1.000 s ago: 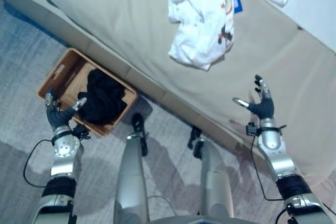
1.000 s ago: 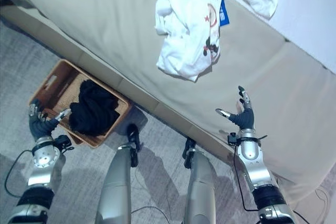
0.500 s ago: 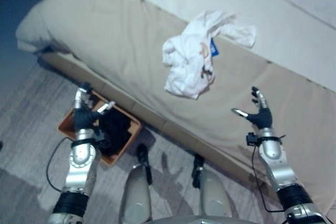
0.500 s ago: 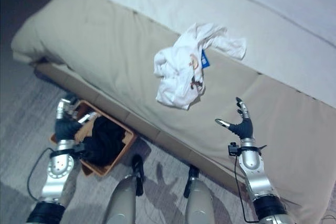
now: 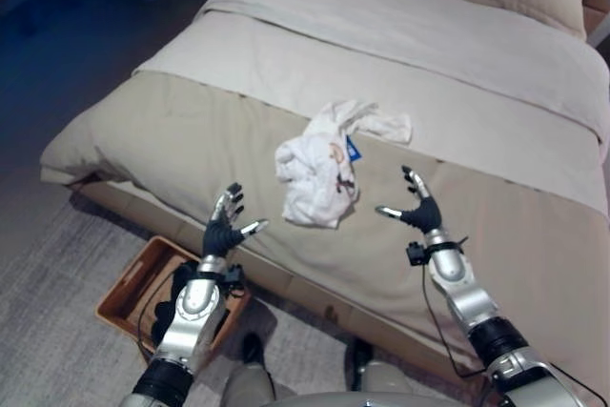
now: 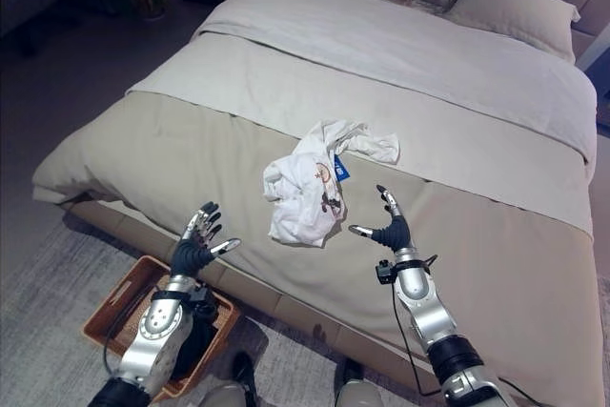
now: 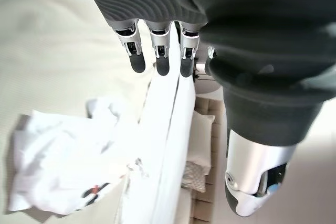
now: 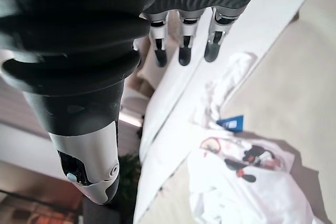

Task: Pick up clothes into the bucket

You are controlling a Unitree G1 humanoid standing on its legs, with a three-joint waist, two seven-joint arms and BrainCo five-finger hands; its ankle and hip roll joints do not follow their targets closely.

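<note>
A crumpled white shirt [image 5: 317, 171] with a red and black print and a blue tag lies on the beige blanket of the bed [image 5: 172, 140]. My left hand [image 5: 226, 229] hovers open and empty over the bed's near edge, to the left of the shirt. My right hand [image 5: 416, 209] is raised open and empty just right of the shirt. The left wrist view looks past straight fingers [image 7: 160, 51] to the shirt [image 7: 58, 166]; so does the right wrist view [image 8: 247, 187]. A brown basket [image 5: 124, 283] stands on the floor below my left arm, with a black garment [image 6: 198, 338] inside.
The bed runs across the view, with a white sheet [image 6: 400, 54] above the beige blanket and pillows [image 6: 515, 7] at its head. Grey carpet [image 6: 38, 274] lies along the bed's near side around the basket.
The camera has swung up, so the whole bed now shows. My left hand rose from above the basket to the bed's edge. My right hand stays raised and open beside the shirt.
</note>
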